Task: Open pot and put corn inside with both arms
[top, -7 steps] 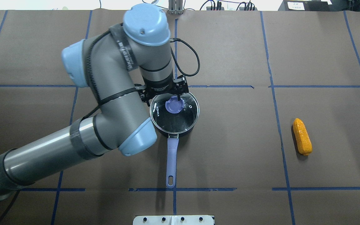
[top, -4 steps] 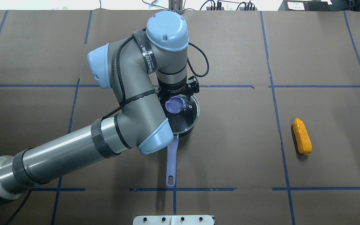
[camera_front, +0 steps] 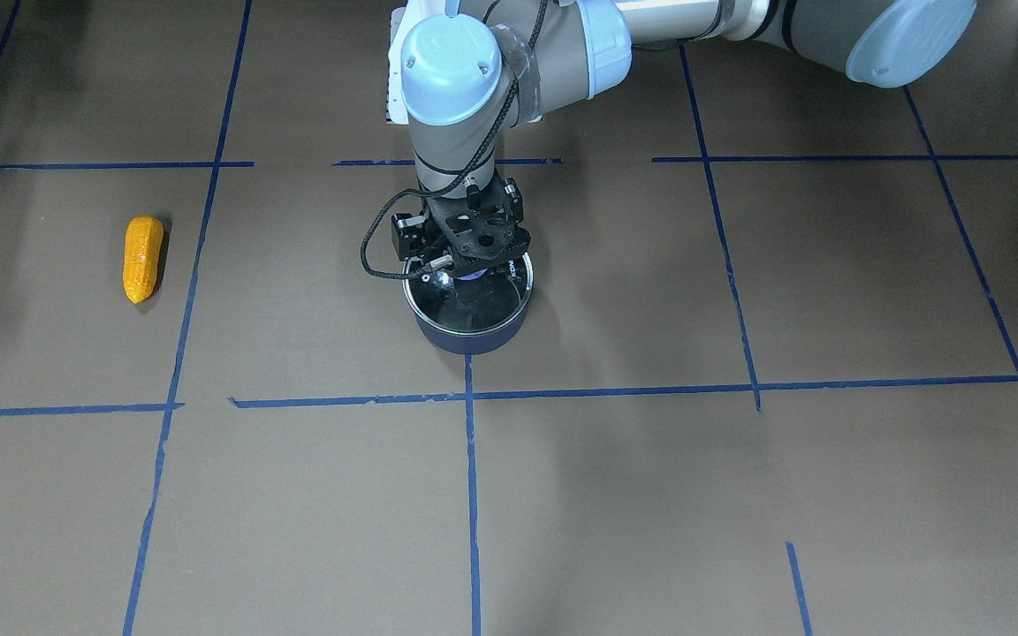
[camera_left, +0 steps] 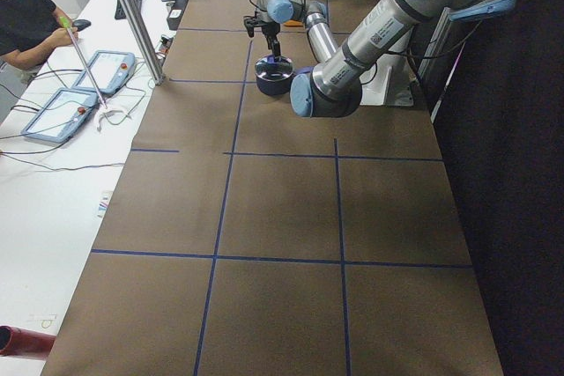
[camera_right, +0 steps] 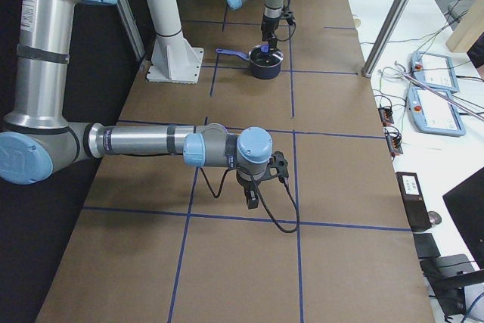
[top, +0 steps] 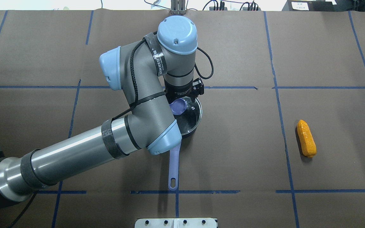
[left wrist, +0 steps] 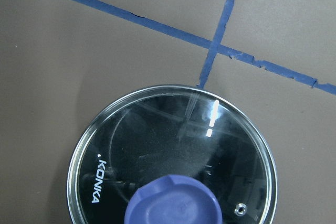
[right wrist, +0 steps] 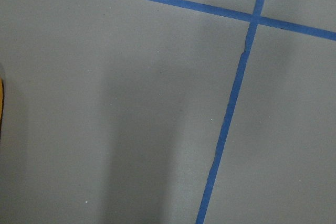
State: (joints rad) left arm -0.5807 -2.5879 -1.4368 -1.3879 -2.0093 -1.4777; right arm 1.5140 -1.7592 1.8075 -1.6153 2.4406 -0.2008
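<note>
The dark navy pot (top: 191, 126) stands mid-table, its purple handle (top: 173, 167) pointing toward the robot. The glass lid (left wrist: 173, 140) with its purple knob (top: 178, 106) lies on it. My left gripper (camera_front: 474, 263) hangs straight down over the knob, jaws apart on either side of it; the lid is still seated. The pot also shows in the front view (camera_front: 469, 334). The orange-yellow corn (top: 306, 138) lies far right on the table, also in the front view (camera_front: 142, 258). My right gripper (camera_right: 253, 196) hovers low over the table near the corn; I cannot tell its state.
Brown paper with blue tape lines covers the table (top: 233, 152). A white base plate (top: 176, 223) sits at the near edge. The white base post (camera_right: 170, 28) stands beside the pot's handle. Operators' tablets (camera_right: 435, 96) lie on a side bench.
The left arm's elbow and wrist have swung to the right, so the arm now covers more of the lid. Pot, lid and corn have not moved.
</note>
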